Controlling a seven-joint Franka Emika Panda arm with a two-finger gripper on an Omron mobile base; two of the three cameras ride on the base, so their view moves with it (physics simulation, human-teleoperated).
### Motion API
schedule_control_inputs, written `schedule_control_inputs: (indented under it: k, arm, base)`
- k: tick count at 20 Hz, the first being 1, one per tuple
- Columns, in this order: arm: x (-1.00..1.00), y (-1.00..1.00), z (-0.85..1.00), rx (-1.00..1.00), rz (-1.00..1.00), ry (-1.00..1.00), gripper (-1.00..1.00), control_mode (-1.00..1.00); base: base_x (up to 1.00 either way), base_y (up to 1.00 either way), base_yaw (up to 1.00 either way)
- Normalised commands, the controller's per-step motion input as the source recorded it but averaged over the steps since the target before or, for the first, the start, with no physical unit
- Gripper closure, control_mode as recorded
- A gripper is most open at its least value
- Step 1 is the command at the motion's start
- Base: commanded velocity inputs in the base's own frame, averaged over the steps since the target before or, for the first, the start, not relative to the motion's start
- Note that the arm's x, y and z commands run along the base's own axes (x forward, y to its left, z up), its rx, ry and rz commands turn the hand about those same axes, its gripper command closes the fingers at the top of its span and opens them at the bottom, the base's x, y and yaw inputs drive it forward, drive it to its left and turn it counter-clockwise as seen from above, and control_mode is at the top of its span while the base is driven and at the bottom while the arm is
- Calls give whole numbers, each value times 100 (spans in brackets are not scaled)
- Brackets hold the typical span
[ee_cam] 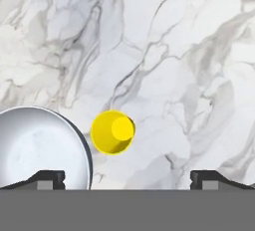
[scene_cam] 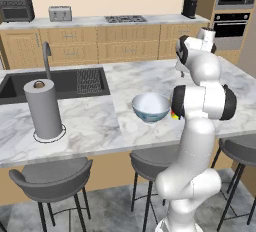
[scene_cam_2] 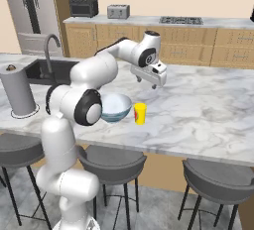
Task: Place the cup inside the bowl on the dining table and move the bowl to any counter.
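The small yellow cup (scene_cam_2: 140,113) stands upright on the dining table (scene_cam_2: 208,110), just right of the bowl (scene_cam_2: 115,107) and apart from it. From the hand camera I look straight down into the cup (ee_cam: 112,132), with the white inside of the bowl (ee_cam: 40,150) at lower left. My gripper (scene_cam_2: 146,83) hangs open above the table, a little beyond the cup, with nothing between its fingers. In the hand view the gripper (ee_cam: 130,180) has its tips spread wide. From the left base, the bowl (scene_cam: 151,107) shows fully, while my arm hides most of the cup (scene_cam: 173,115).
A paper towel roll (scene_cam: 43,108) stands at the table's left, beside the dark sink (scene_cam: 55,83) and its faucet (scene_cam: 47,56). Grey stools (scene_cam: 55,176) line the near edge. Behind, the counter (scene_cam: 90,22) carries a toaster (scene_cam: 60,13), a hob (scene_cam: 125,19) and a coffee machine (scene_cam: 189,7).
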Motion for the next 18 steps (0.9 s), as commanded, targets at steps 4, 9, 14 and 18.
schedule_control_inputs:
  k: [4, 9, 14, 18]
  arm:
    - [24, 0, -9, 1, 0, 2, -100, -100]
    - [5, 0, -11, 1, 0, 5, -100, -100]
    - [0, -1, -16, 1, 0, 2, -100, -100]
    - [0, -1, -20, 2, 0, 2, -100, -100]
  base:
    - [0, 0, 0]
    - [0, 0, 0]
    - [0, 0, 0]
    - [0, 0, 0]
